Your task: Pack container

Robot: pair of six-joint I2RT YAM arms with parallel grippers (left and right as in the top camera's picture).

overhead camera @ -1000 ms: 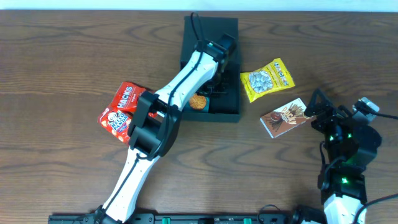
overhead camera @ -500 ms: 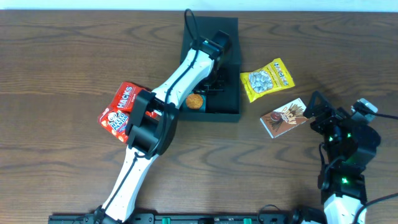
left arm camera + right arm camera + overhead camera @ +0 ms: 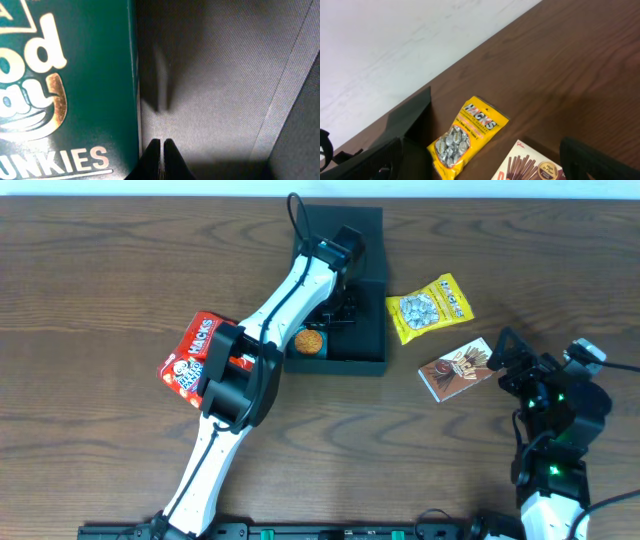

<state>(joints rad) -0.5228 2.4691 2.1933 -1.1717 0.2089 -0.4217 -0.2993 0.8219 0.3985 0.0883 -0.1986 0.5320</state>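
Clenched empty, the left gripper [image 3: 161, 150] is seen inside the black rectangular container [image 3: 225, 75]; the right gripper [image 3: 480, 150] is seen released.

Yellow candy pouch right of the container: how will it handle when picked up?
Probably floppy: the yellow pouch is a soft film bag, lumpy with wrapped candies. Contents may shift in a pinch. Glossy film could slip.

Low centre: left gripper [image 3: 161, 152] tips pressed together, nothing between them. A teal packet [image 3: 65, 85] with pale lettering fills the left side, its edge just beside the tips. Grey woven floor of container [image 3: 215, 85]; darker wall at right.
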